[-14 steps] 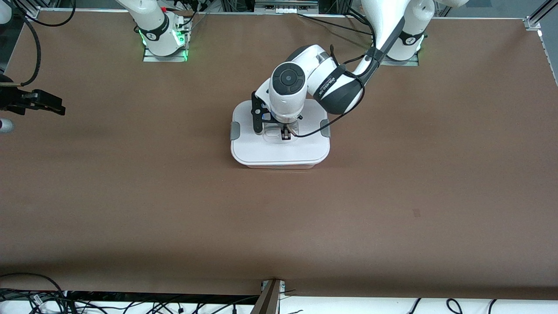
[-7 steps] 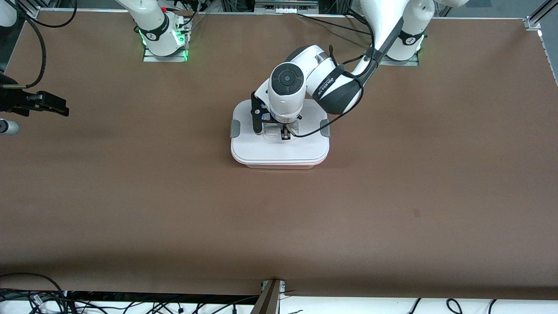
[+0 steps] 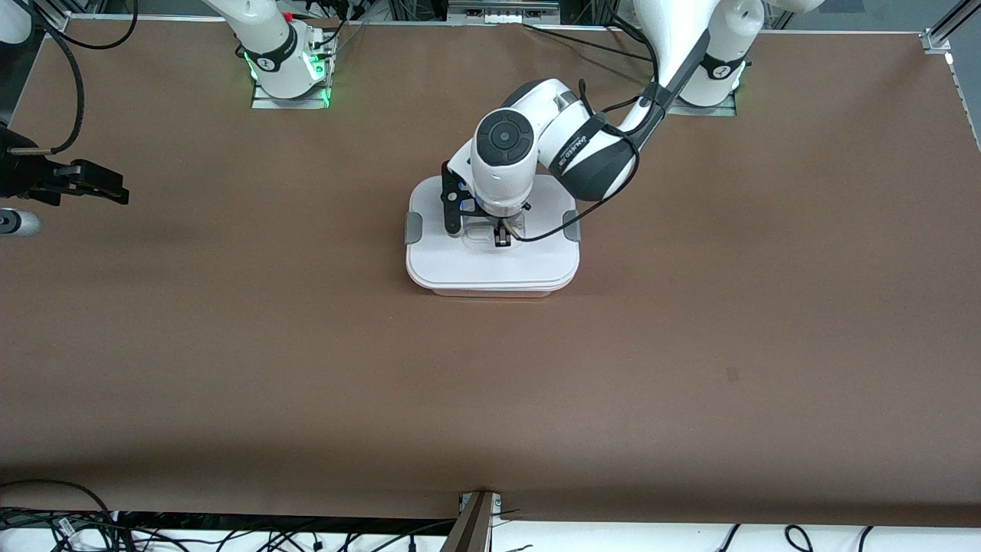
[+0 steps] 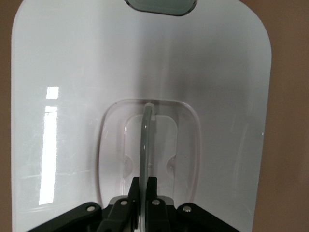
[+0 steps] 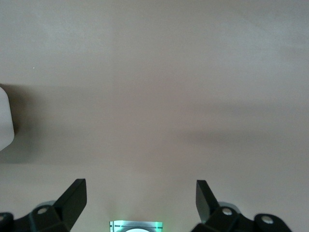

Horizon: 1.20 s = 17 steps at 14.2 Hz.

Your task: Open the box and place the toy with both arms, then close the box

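The box (image 3: 490, 268) stands in the middle of the table with its flat white lid on and a grey clip (image 3: 413, 228) at each end. My left gripper (image 3: 502, 239) is down on the lid, shut on the clear handle's thin upright rib (image 4: 146, 130). In the left wrist view the gripper (image 4: 145, 186) has both pads pressed against that rib, with the white lid (image 4: 63, 72) all around. My right gripper (image 3: 119, 192) is open and empty, over the table's edge at the right arm's end. In the right wrist view (image 5: 140, 191) it faces bare table. The toy is out of view.
A grey cylinder (image 3: 15, 224) sticks in at the table's edge just under the right gripper. The arm bases (image 3: 287, 65) stand along the farthest edge with cables. A white object (image 5: 5, 118) shows at the right wrist view's border.
The right gripper has shifted slightly toward the middle of the table. The left wrist has not moved. A pink rim showed under the lid's near edge half a second ago and still does.
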Each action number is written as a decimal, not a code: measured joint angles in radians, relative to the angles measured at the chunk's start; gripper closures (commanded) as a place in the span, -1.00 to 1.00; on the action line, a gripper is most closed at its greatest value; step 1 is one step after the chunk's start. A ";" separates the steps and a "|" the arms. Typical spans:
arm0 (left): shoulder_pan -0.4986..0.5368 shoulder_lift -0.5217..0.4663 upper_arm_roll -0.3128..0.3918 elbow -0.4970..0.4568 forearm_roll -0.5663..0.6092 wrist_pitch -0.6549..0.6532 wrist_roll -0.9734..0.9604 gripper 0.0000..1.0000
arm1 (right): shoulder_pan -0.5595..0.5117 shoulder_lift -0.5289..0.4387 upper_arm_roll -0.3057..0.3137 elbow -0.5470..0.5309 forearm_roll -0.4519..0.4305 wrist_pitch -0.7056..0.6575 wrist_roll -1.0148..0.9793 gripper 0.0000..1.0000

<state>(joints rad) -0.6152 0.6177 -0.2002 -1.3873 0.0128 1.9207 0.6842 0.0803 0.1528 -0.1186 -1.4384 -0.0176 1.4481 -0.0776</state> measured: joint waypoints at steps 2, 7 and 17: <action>-0.003 0.000 -0.002 0.001 0.011 -0.004 0.000 1.00 | 0.000 0.000 -0.002 0.000 0.000 0.000 0.000 -1.00; -0.006 -0.002 -0.017 0.010 0.077 -0.007 -0.003 1.00 | 0.000 0.005 -0.002 0.000 0.000 0.000 -0.001 -1.00; -0.017 0.003 -0.016 0.007 0.091 -0.009 -0.005 1.00 | 0.000 0.007 -0.002 0.000 0.000 0.001 -0.001 -1.00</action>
<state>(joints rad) -0.6319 0.6202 -0.2160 -1.3805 0.1033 1.9118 0.6793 0.0803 0.1596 -0.1208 -1.4384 -0.0175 1.4488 -0.0781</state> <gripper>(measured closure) 0.930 0.000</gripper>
